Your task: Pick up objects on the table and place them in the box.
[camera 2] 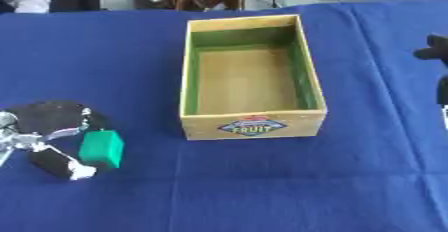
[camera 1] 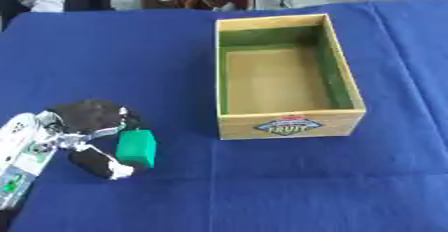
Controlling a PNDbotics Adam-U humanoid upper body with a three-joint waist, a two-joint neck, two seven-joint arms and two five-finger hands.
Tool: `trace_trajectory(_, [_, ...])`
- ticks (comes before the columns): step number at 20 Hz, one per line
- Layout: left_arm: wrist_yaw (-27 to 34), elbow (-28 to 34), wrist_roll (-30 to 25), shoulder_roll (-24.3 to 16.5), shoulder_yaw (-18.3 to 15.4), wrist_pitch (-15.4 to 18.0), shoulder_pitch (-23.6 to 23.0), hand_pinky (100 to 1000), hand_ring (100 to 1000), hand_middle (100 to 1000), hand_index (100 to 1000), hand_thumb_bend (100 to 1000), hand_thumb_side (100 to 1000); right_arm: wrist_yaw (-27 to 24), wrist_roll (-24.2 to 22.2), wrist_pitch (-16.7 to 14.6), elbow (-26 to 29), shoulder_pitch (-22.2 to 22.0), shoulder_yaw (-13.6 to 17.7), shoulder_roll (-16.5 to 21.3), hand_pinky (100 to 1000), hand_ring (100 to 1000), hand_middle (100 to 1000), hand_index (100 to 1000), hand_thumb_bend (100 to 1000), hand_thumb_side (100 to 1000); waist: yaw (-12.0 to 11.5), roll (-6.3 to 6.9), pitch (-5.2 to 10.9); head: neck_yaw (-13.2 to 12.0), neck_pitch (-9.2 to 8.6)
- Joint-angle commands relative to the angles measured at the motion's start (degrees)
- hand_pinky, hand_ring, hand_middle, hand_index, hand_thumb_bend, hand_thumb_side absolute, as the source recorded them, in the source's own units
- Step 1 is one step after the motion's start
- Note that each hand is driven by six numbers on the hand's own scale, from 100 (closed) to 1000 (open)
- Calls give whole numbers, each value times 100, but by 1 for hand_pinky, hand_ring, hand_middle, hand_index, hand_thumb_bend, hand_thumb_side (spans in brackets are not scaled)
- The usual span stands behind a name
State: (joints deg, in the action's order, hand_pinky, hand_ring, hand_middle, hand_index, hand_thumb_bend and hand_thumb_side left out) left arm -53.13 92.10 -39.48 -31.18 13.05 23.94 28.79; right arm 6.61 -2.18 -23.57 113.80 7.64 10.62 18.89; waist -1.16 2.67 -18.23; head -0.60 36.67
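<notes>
Table: the table (camera 1: 131, 51) was covered with a blue cloth (camera 1: 262, 186) that had some fold lines.
Box: a wooden box (camera 1: 284, 124) sat on the cloth, a bit right of the middle. It was open on top, green on the inside walls, with a sticker on the near side.

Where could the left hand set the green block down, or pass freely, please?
The wooden box is bare inside, so its floor is free. Blue cloth lies bare between the left hand and the box, and along the near edge. The only crowded spot is at the left hand, curled round the green block. The right hand shows only at the right edge.
</notes>
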Motion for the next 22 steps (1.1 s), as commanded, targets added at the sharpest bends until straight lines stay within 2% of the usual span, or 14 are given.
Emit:
trace_trajectory(1, [-7,107,-102,-88,3,289,39,596,593,533,737,411,800,-39,-26,-13,79,46,46,52,968,926,697,874,100,826,3,-20,82,4,-49])
trace_trajectory(3, [-6,111,68,-103,12,237,31,549,543,487,690,291,840,-40,-26,-18,79,46,46,56,968,926,697,874,100,823,2,-21,84,5,-47])
trace_trajectory(8, [126,243,431,-220,-45,129,-2,516,513,463,658,126,921,-47,-18,-22,79,36,51,64,969,926,697,875,100,824,-14,-20,95,20,-55])
trace_trajectory(15, [411,712,884,-633,-311,-76,58,506,498,452,641,100,970,-76,-15,-35,79,35,48,86,968,926,697,875,100,820,-13,-15,112,11,-107])
trace_trajectory(22, [551,928,1217,-929,-537,-281,180,472,473,427,622,100,932,-105,-11,-52,79,58,47,94,967,925,696,875,100,819,44,0,95,-25,-189])
